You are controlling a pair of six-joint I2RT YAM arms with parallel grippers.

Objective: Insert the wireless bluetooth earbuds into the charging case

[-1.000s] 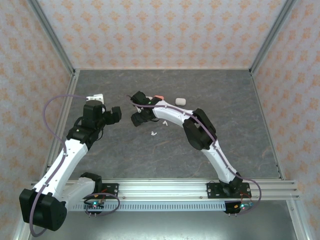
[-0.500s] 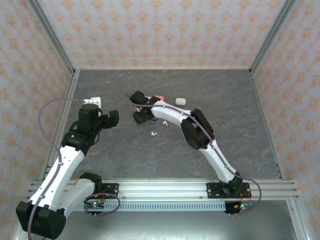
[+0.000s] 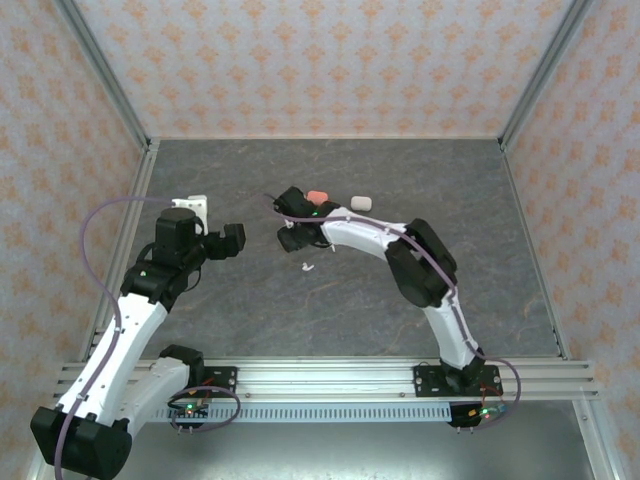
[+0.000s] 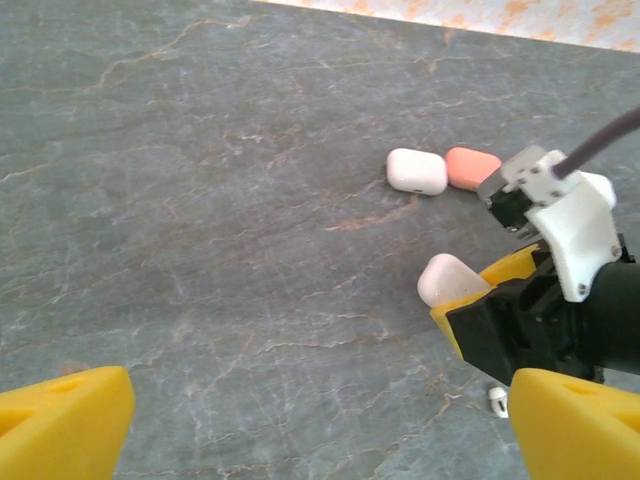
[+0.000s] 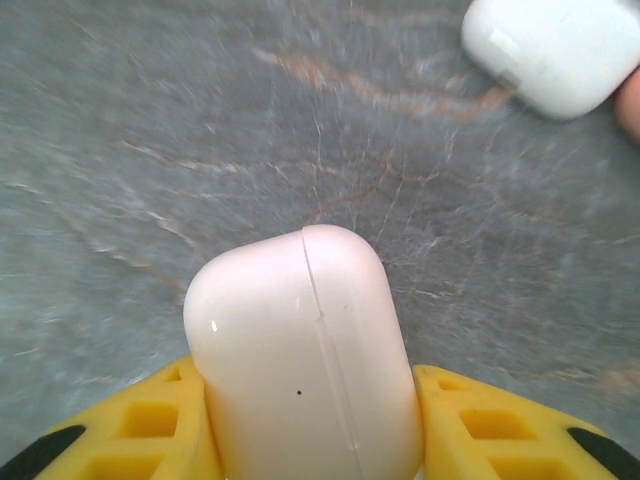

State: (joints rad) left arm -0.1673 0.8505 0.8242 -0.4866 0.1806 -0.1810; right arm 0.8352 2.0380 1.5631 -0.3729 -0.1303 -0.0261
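- Pale-pink case, closed, is clamped by right gripper: pick-up step.
- Left gripper jaws are spread wide, empty.
- Nxt: case must be opened, then white earbud fetched.

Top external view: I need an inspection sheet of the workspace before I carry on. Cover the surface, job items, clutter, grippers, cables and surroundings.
Surface: grey marbled table, nothing spilled.
Job's things: pale case, lid closed, held in the right gripper; white case and coral case lying closed near each other towards the far side; two white earbuds loose on the table.
Clutter: none visible.
Grippers: left gripper open and empty; right gripper shut on the pale case.
Cables: purple cable looping off the left arm, away from the cases.
Surroundings: patterned walls; metal rail at the near edge.
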